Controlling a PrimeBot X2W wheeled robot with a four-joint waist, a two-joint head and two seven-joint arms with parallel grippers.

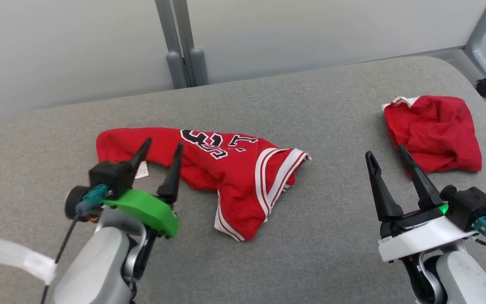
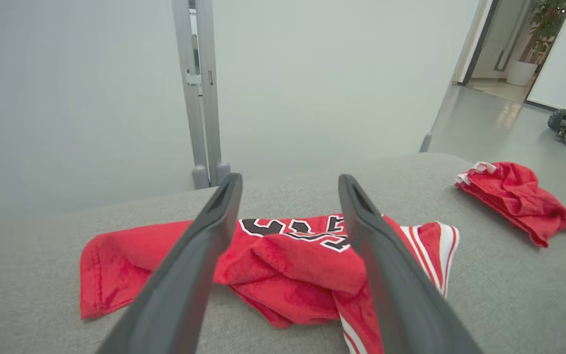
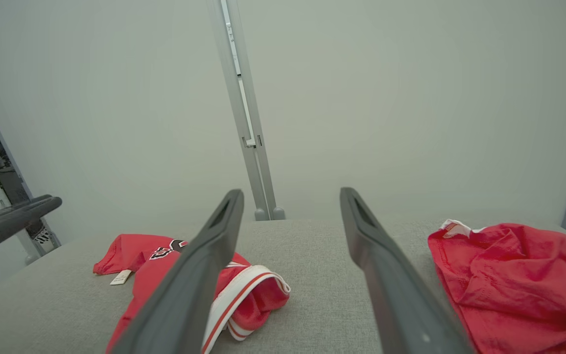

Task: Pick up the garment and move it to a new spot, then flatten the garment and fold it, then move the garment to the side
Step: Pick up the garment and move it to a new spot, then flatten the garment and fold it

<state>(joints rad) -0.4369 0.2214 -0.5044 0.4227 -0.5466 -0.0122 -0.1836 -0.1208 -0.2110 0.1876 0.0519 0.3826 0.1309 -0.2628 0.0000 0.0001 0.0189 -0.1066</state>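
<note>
Nearest you: left gripper (image 1: 163, 147), low at the near left, its fingers spread wide with nothing between them; the tips hang over the near left edge of the jersey (image 1: 234, 169), and you cannot tell whether they touch the cloth.
Other tool: right gripper (image 1: 385, 152), at the near right, just as wide open and holding nothing, over the bare grey cushion (image 1: 331, 105).
Jersey: lies on the cushion left of the middle, bunched and twisted, the black letters partly folded under, a striped white sleeve turned up at its right end, a small white tag (image 1: 141, 169) showing near the left fingers.
Second cloth: a plain red bundle (image 1: 435, 131) sits well apart at the far right, just beyond the right fingers; leave it alone.
Done: at most the first move to a new spot, and you cannot confirm that from here.
Left: spreading flat, folding and setting aside all appear untouched.
Your next step: probably take two edges, one per arm, and pull the heap open.
</note>
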